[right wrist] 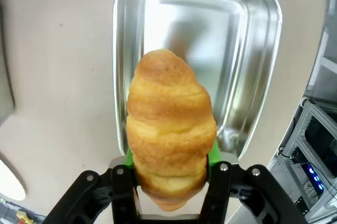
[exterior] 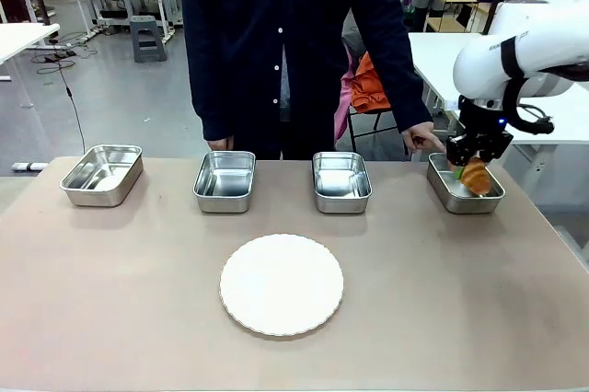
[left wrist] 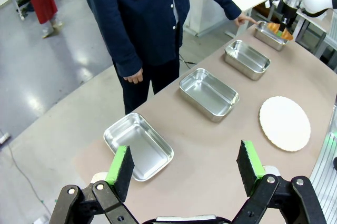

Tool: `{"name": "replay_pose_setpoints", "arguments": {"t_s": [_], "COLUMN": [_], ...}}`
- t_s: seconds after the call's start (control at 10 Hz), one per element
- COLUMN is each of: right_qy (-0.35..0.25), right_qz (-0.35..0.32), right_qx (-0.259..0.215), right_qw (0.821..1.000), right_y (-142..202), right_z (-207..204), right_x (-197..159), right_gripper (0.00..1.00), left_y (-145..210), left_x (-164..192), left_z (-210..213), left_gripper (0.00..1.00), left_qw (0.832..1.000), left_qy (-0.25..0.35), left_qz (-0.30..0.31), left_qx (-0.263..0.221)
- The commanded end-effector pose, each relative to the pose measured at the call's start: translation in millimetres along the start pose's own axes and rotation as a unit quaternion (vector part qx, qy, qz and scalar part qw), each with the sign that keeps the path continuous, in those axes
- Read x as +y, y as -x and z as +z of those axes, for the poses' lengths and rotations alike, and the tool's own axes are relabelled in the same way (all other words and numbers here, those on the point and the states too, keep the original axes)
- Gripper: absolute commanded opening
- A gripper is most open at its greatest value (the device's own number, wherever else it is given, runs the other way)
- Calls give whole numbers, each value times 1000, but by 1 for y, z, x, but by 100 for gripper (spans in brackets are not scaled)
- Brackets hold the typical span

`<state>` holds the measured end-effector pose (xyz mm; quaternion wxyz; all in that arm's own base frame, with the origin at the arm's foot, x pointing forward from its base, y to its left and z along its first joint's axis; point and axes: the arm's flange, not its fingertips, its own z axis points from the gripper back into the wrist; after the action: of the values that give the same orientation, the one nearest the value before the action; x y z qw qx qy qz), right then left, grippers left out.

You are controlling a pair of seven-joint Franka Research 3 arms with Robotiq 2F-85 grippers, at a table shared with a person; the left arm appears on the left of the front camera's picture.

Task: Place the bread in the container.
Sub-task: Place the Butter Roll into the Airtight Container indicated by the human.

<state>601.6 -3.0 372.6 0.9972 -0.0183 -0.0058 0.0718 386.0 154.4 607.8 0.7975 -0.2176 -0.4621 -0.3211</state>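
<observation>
My right gripper (right wrist: 171, 182) is clamped on the bread (right wrist: 169, 129), holding it just above the container (right wrist: 253, 66), over its near end. That container is the rightmost of four on the surface (exterior: 138, 300); a person's hand (exterior: 425, 141) rests just beside its far corner. My left gripper (left wrist: 184, 169) hangs wide open, holding nothing, well apart from the container.

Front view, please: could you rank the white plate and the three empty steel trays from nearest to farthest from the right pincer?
From the right pincer, holding the croissant:
1. Tray right of centre, beside it along the far row.
2. White plate, front centre; nearly level with the next.
3. Tray left of centre.
4. Far-left tray.
</observation>
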Motion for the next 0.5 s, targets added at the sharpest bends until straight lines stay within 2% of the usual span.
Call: {"name": "replay_pose_setpoints", "arguments": {"t_s": [0.0, 0.4], "right_qy": [-2, -4], "right_qz": [-16, -26], "right_qx": [-11, -17], "right_qw": [1000, 999], "right_y": [-10, -17], "right_z": [-5, -23], "right_x": [-7, -15], "right_gripper": [51, 51], "left_y": [1, 1], "left_x": [-1, -1], "left_z": [1, 1], "left_gripper": [100, 100], "left_qw": [1000, 1000], "left_qy": [4, 4], "left_qz": [-2, -2], "left_qx": [-5, -5]}}
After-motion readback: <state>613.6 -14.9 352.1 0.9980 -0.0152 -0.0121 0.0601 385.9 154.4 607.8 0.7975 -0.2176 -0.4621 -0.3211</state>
